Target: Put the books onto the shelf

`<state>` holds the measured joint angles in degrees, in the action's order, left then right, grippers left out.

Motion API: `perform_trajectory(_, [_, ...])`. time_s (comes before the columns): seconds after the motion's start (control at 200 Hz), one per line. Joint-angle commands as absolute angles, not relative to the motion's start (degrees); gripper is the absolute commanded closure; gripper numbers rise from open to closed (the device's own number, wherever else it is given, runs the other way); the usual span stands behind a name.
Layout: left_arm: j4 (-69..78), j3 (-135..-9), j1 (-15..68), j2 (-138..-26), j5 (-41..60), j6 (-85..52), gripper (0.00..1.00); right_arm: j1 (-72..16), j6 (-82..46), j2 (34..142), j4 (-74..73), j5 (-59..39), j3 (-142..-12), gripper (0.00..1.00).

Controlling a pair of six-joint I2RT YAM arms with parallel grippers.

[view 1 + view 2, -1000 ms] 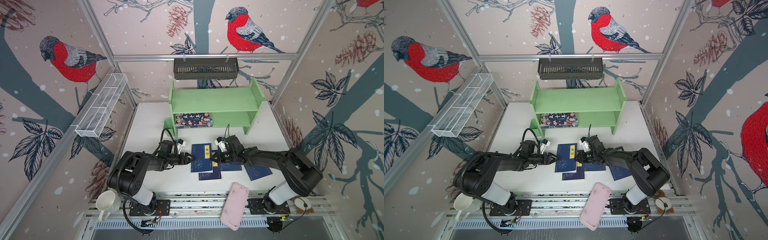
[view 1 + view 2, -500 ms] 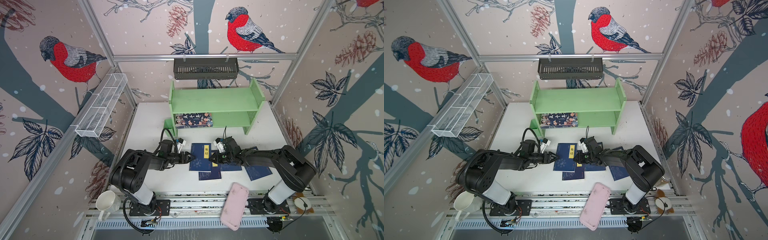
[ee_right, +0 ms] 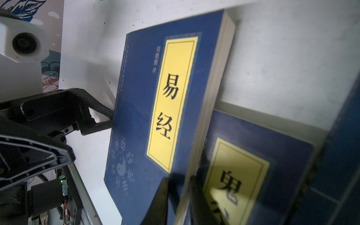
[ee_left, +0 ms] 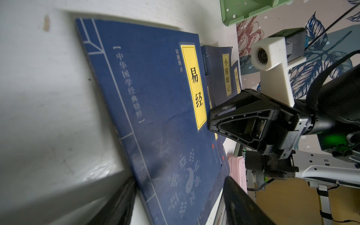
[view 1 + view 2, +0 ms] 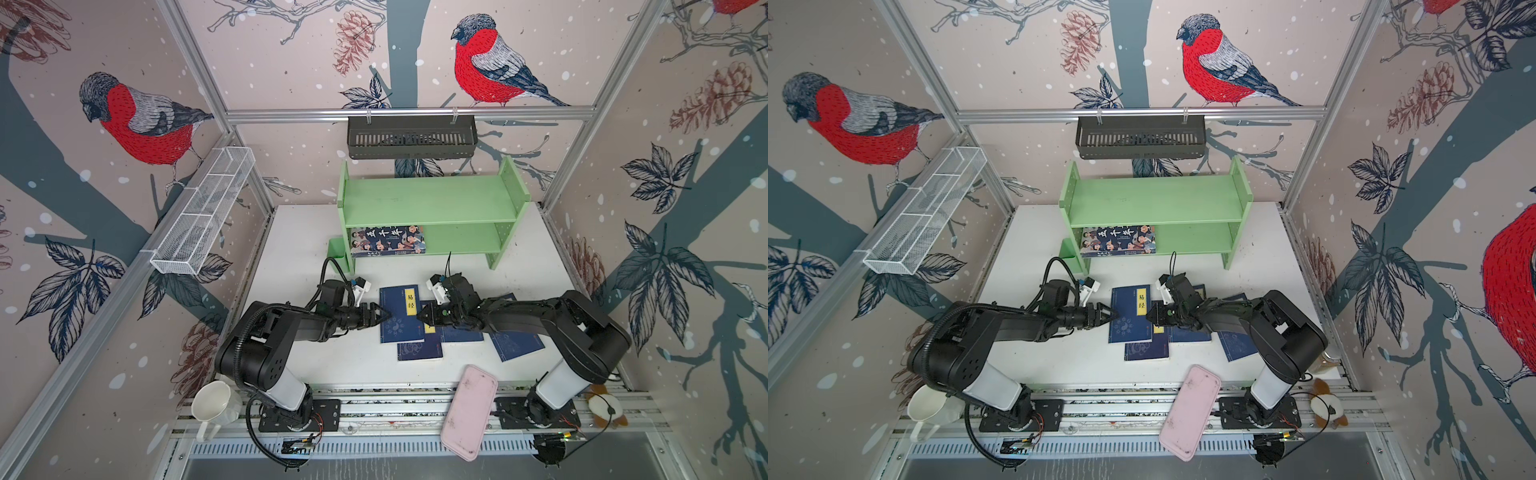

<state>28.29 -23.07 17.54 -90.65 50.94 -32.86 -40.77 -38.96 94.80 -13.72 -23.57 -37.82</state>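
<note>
Navy top book (image 5: 401, 313) now sits bracketed by both arms, claw facing claw.
Since a second ago the right claw (image 5: 419, 319) has slid in to the book's page edge. It is narrow and, as far as the right wrist view shows, does not yet pinch that edge. The left claw (image 5: 383, 318) has spread wider at the spine side and holds nothing. The book lies on the worktop (image 5: 299, 249), partly atop the other navy books (image 5: 419, 351) and well short of the green shelf (image 5: 432, 203), whose lower tier holds only the cartoon-cover book (image 5: 387, 241). A lift looks to be under preparation; four books remain.
</note>
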Motion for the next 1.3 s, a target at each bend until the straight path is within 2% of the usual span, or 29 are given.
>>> perform_trajectory(0.0, [31.69,-22.54,18.02,-90.37,57.44,-35.65,0.29,-41.40,-38.23,95.54,-12.39,-22.92,-37.88,0.79])
perform_trajectory(0.505, [31.94,-21.36,16.76,-86.86,56.77,-38.22,0.26,-41.76,-37.53,93.87,-12.83,-24.84,-36.12,0.78])
perform_trajectory(0.845, [31.02,-22.81,16.20,-89.88,55.77,-38.52,0.30,-43.41,-36.45,93.49,-11.94,-25.80,-36.71,0.78])
perform_trajectory(1.04, [24.77,-24.17,15.56,-89.84,51.27,-34.19,0.26,-43.65,-36.47,92.64,-11.15,-24.65,-36.01,0.78])
perform_trajectory(1.145, [22.26,-24.22,15.47,-89.83,47.14,-32.17,0.25,-43.47,-37.31,92.40,-11.07,-23.49,-35.73,0.72])
perform_trajectory(1.295, [20.94,-24.19,15.56,-90.00,45.26,-30.89,0.23,-42.15,-40.59,90.82,-12.71,-22.04,-34.00,0.68])
